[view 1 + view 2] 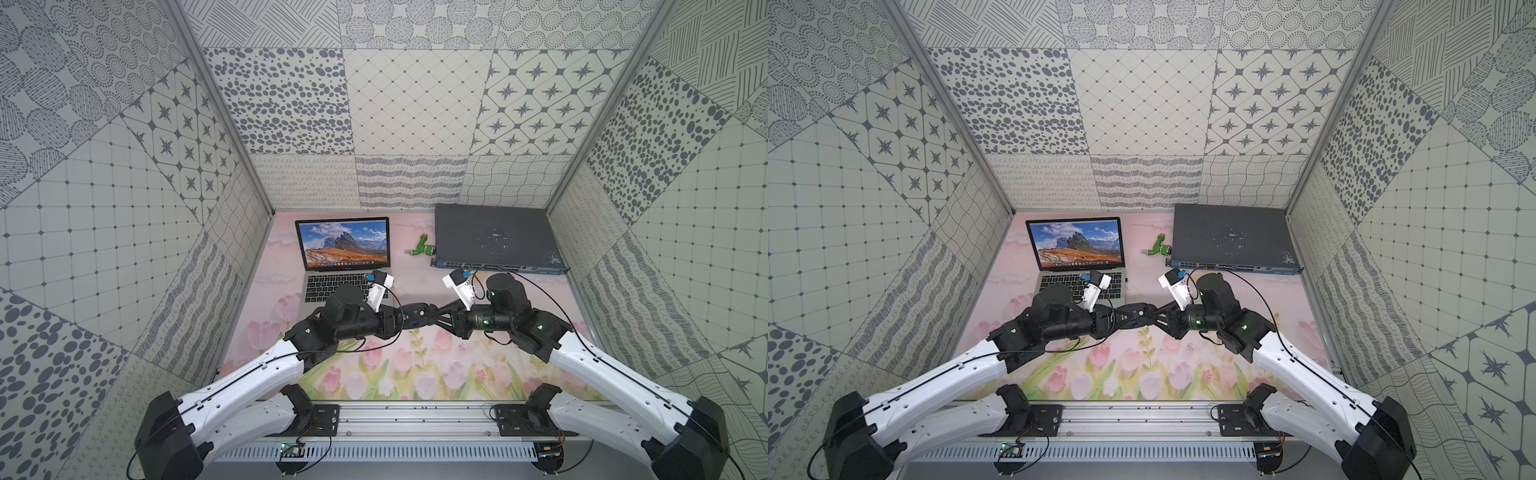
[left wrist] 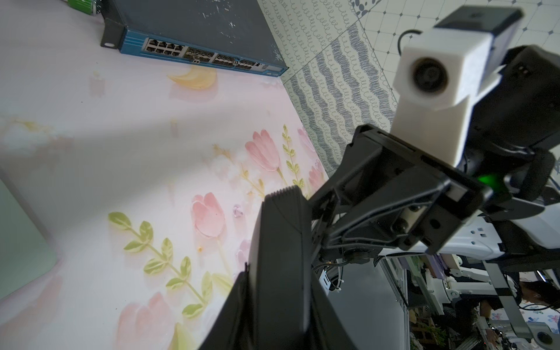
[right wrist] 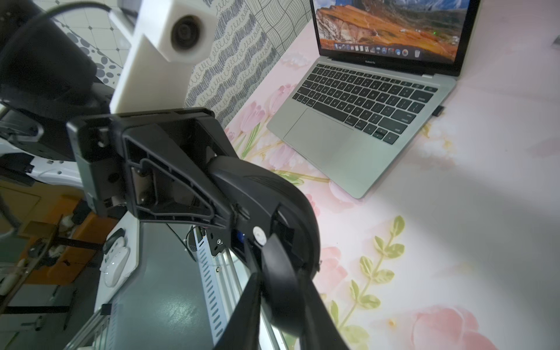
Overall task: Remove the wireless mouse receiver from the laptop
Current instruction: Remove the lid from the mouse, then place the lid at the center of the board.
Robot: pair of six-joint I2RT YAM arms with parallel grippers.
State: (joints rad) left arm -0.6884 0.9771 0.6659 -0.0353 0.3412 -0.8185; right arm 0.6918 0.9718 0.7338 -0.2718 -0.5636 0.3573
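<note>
Top views, tulip-print tabletop point(image 1: 415, 278), patterned walls point(image 1: 415, 104), left end effector point(image 1: 409, 320) clamping mouse point(image 3: 266, 188), right end effector point(image 1: 436, 316) seemingly too

The wireless mouse receiver point(image 3: 438, 111), a barely legible black speck at the laptop point(image 3: 348, 151) edge.

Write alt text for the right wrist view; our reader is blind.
A black mouse is held between both grippers: the left gripper clamps one end, the right gripper straddles the other. Behind, the open laptop has the receiver plugged into its side.
</note>
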